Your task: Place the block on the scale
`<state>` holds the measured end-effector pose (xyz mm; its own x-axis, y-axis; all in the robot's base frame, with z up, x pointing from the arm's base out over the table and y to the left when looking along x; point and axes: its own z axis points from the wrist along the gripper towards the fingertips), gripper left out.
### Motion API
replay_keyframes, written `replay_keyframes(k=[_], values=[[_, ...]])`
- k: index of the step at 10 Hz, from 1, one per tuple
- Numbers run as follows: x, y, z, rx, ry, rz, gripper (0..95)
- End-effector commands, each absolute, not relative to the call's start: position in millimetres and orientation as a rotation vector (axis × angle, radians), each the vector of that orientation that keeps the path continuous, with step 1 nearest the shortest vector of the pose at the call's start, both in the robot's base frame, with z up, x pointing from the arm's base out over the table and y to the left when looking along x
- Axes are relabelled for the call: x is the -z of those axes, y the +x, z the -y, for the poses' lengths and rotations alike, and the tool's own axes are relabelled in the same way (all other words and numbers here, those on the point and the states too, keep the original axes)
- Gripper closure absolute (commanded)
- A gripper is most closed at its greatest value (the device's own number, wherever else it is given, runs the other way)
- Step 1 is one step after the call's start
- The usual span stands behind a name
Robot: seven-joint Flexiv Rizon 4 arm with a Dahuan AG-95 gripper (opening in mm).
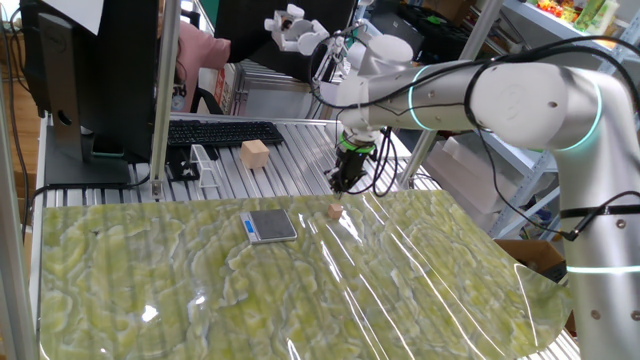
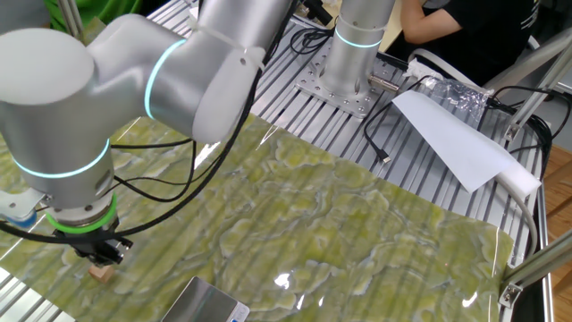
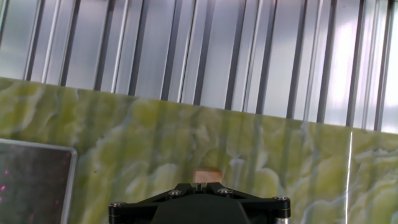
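Small wooden block [image 1: 335,211] on green mat [image 1: 300,290], scale [image 1: 270,226] to its left, jaws [image 1: 347,182] above block

This is a robotics lab or research workroom. The desk [image 1: 300,150] is a slatted aluminium bench partly covered by a green marbled mat [image 1: 280,290], with a white robot arm [image 1: 520,95] bolted to a metal base plate [image 2: 344,89] and loose cables [image 2: 380,143] trailing over the slats. A keyboard [image 1: 225,132] and monitor [image 1: 75,70] sit at the back edge, beside aluminium framing posts [image 1: 165,90] and cluttered shelving [image 1: 575,20].
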<state>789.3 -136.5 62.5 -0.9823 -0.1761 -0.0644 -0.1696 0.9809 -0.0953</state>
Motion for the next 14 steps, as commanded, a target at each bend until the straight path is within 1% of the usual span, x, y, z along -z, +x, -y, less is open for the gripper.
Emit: replay_keyframes(k=[1,5,6,11,14], values=[[-62,788,138,0.127,-0.254,-3.049,95.0],[-61,788,138,0.133,-0.248,-3.045,95.0],[-61,788,138,0.133,-0.238,-3.043,57.0],[-56,784,148,0.115,-0.228,-3.034,57.0],[-55,783,149,0.056,-0.218,-3.037,57.0]])
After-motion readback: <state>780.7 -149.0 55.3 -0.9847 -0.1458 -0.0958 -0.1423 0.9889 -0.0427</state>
